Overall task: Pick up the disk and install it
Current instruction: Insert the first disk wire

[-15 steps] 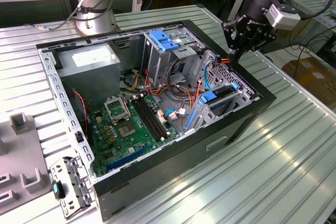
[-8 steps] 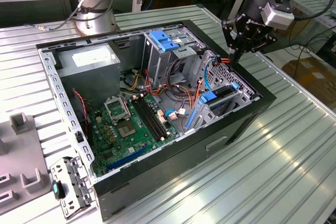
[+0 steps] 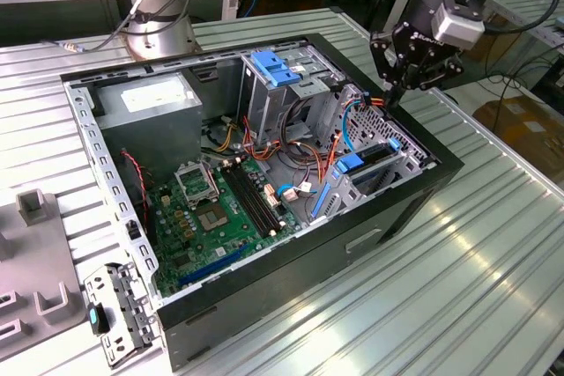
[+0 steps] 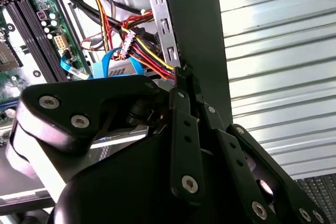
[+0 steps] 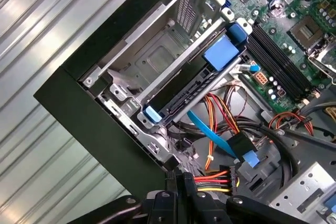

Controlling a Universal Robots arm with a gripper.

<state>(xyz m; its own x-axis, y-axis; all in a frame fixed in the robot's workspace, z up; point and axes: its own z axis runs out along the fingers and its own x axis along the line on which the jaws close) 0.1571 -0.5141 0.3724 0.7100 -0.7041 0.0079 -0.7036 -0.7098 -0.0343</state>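
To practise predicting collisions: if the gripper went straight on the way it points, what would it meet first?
It already holds the coloured wires just inside the computer case wall; what it would meet next is unclear.

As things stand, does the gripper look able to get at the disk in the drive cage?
Not as things stand: the gripper is shut on the coloured wires at the case's edge, beside the drive cage, and the disk shows its upper edge bare. The cage walls cover its sides.

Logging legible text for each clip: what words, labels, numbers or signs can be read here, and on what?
Sticker on the power supply: print too small to read.
White lettering on the end effector body: too small to read.
Markings on the motherboard: too small to read.
Nothing can be quoted.
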